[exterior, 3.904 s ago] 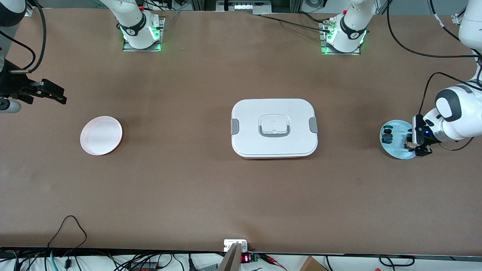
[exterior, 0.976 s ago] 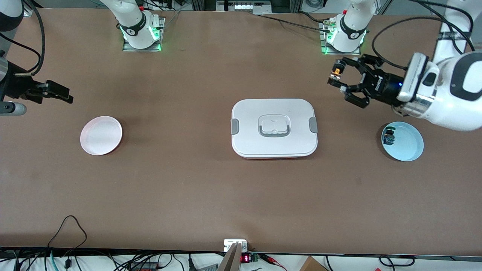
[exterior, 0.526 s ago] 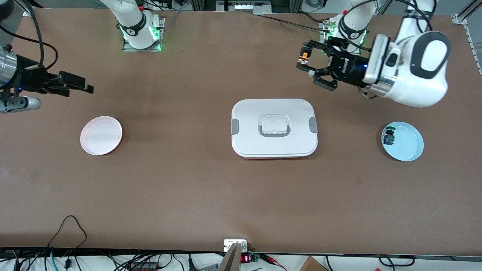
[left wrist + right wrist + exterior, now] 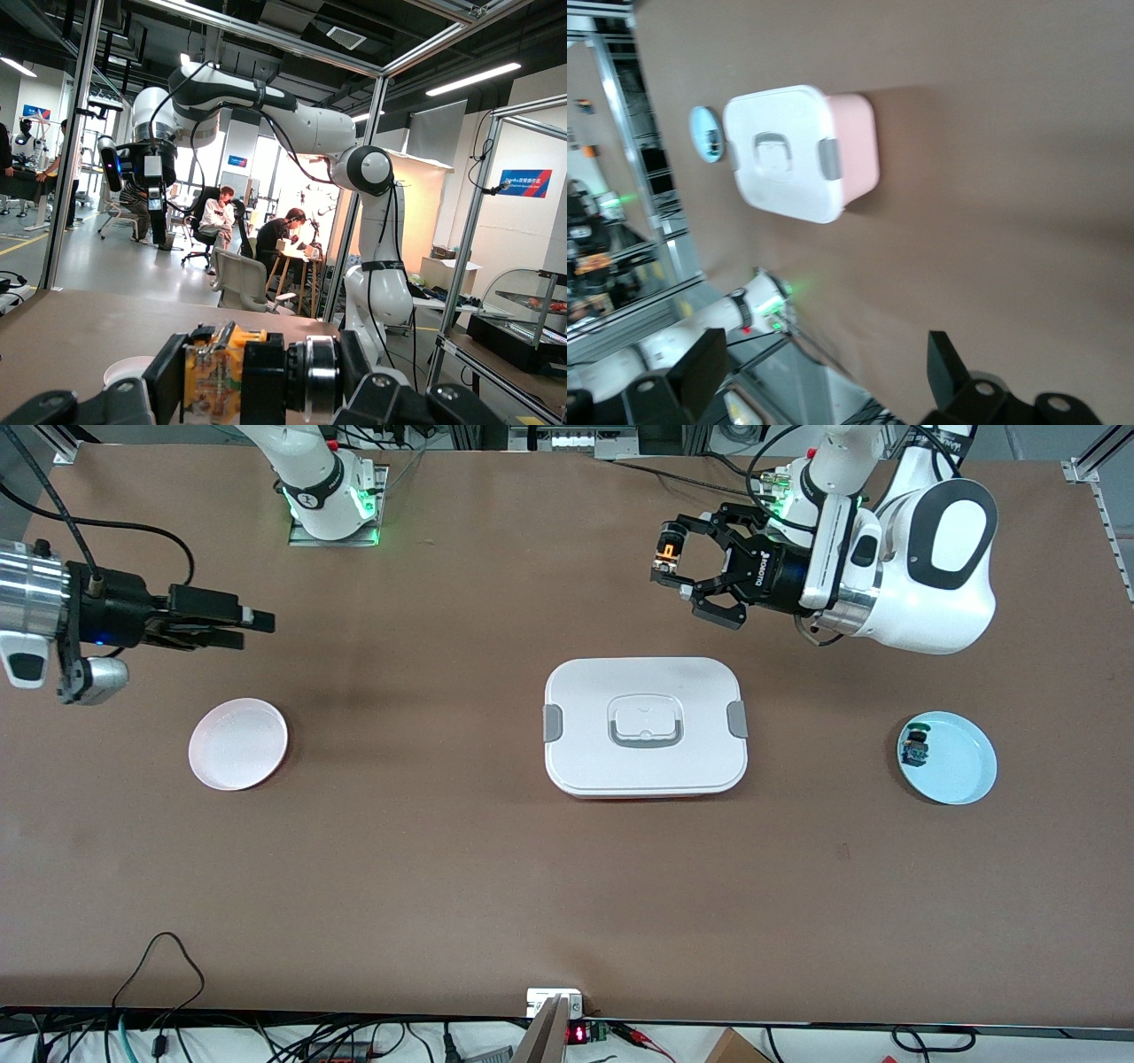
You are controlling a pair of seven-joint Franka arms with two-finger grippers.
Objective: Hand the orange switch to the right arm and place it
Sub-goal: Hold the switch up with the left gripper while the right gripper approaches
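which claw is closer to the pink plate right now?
Right. The right claw hangs over bare table just past the pink plate, toward the bases. The left claw, shut on the orange switch, is up near the left arm's base.
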